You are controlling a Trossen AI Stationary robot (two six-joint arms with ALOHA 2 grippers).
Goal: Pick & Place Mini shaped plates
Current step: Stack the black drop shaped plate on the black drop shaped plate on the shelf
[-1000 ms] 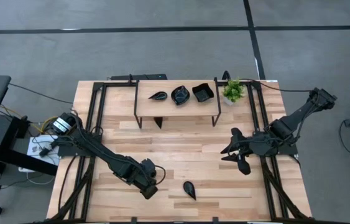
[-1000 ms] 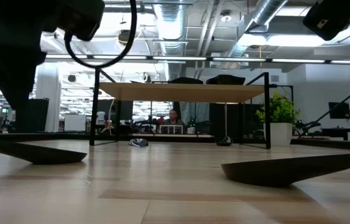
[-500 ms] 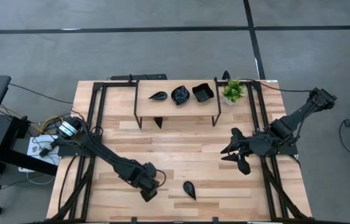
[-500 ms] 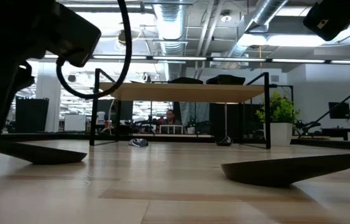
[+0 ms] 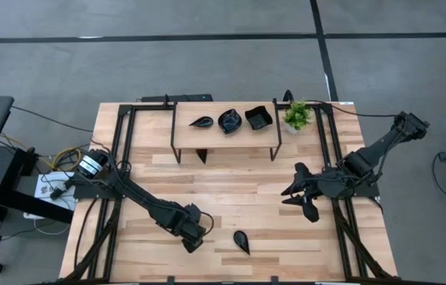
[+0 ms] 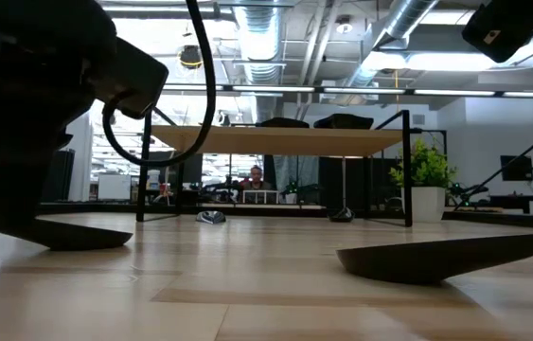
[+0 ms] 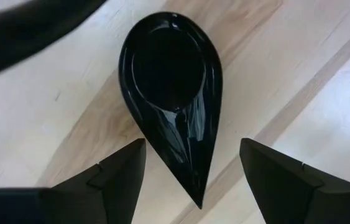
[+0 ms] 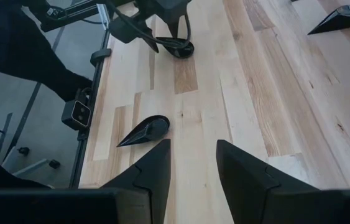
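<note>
1. The left gripper (image 7: 192, 143) hung low near the tabletop's (image 5: 230, 186) front edge, left of its middle. Its jaws were spread wide and held nothing.
2. A glossy black teardrop plate (image 7: 168, 68) lay flat on the wood right below that gripper. Its pointed end lay in the gap between the two fingers (image 7: 122, 180), and bare wood showed on either side of it.
3. A second teardrop plate (image 5: 241, 241) lay just to the right of it, near the middle of the front edge, apart from both grippers.
4. The right gripper (image 5: 290, 192) hovered over the right half of the tabletop. Its jaws stood partly apart, with only bare wood showing between them.
5. A small raised shelf (image 5: 224, 131) stood at the back edge. It carried a teardrop plate (image 5: 201, 122), a scalloped round plate (image 5: 230, 120) and a square plate (image 5: 258, 118) in a row.
6. Another teardrop plate (image 5: 201, 156) rested on the tabletop beneath the shelf's left end.
7. A small potted plant (image 5: 297, 115) stood just right of the shelf, near the back right corner.
</note>
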